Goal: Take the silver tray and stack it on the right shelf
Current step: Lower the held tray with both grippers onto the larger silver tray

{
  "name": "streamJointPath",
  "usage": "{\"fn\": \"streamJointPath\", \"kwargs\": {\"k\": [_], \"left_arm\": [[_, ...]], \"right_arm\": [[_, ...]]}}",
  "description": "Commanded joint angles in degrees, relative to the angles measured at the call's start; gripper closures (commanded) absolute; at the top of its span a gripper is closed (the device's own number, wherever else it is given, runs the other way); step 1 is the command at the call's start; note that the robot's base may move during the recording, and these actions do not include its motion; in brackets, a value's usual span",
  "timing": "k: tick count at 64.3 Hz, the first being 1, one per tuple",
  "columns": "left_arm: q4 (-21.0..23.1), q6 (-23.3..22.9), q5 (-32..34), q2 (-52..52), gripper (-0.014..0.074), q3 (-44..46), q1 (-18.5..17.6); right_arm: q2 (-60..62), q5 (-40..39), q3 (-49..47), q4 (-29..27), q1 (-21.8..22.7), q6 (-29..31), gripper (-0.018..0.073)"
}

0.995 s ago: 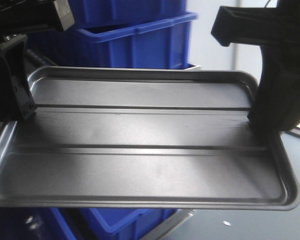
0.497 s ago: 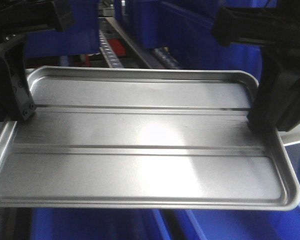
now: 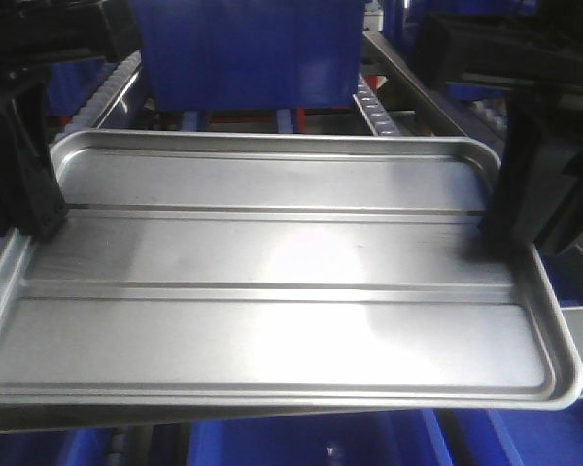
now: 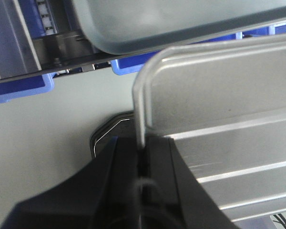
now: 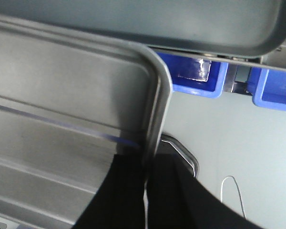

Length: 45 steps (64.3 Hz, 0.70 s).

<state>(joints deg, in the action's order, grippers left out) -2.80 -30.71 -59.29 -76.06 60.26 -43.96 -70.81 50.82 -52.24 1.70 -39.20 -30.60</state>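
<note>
While silver tray (image 3: 272,262) is pinched at its end rims by left tool (image 4: 140,157) and right tool (image 5: 150,164) | level carriage advised | right shelf (image 3: 394,92) seen upper right.

The silver tray (image 3: 272,282) is shiny, with rounded corners, a low rim and two long ridges running left to right. It is held level in the air by its two short rims. Beyond its far rim the right shelf (image 3: 379,102) shows roller lanes running away.
</note>
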Motion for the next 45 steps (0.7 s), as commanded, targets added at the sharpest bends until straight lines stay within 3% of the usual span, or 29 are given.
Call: {"fn": "streamJointPath", "kwargs": {"k": [1,45], "left_arm": [[-0.73,1.3,-0.18,1.4,0.0689,1.86,-0.51],[-0.73,1.3,-0.18,1.4,0.0689,1.86,-0.51]], "right_arm": [[1.19,-2.64,-1.66,1.25,0.2,1.39,0.0503],[1.19,-2.64,-1.66,1.25,0.2,1.39,0.0503]]}}
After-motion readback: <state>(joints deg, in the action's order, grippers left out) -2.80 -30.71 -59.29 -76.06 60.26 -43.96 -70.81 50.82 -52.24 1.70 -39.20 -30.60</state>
